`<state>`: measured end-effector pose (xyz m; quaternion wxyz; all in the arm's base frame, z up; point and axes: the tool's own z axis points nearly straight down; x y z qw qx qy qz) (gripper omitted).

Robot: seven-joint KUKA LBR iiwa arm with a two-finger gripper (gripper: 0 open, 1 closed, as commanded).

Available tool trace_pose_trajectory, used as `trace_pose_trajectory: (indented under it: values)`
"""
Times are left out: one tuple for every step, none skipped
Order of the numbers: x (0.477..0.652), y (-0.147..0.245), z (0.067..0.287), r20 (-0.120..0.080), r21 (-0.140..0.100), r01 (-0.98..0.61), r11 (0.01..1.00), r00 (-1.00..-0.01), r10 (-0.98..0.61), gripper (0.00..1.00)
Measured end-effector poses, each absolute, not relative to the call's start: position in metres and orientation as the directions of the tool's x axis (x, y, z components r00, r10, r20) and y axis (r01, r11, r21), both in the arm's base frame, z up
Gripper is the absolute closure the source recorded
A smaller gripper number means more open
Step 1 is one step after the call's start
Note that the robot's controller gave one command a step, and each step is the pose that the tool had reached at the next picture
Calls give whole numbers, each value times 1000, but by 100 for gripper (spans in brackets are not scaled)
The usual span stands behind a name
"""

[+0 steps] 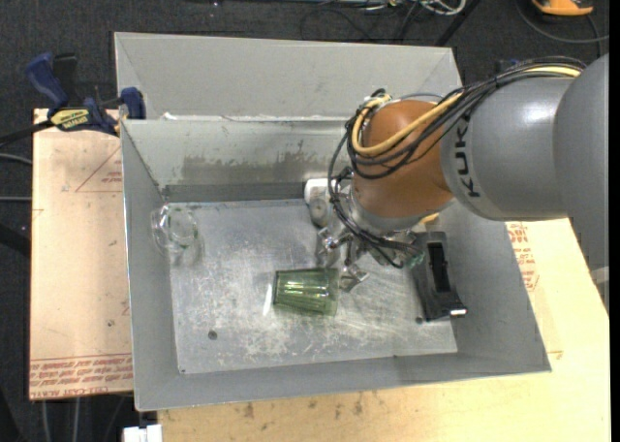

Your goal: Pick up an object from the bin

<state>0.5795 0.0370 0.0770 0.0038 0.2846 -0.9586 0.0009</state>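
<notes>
A green drinking glass (304,293) lies on its side in the middle of the bin floor, towards the front. My gripper (341,264) hangs just to its upper right, the metal fingers spread apart at the glass's right end; they stand open, and nothing shows between them. A black oblong device (435,281) lies to the right of the gripper, near the bin's right wall. A small white object (315,190) peeks out behind the gripper at the back wall.
A clear glass (177,233) stands in the bin's back left corner. The arm's orange cover and cables hang over the right back part of the bin. Bare floor stretches along the left and front.
</notes>
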Motion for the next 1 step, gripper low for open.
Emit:
trace_pose_trajectory:
  values:
    - [570,53,212,-3,0,-512,859,-859,-512,100]
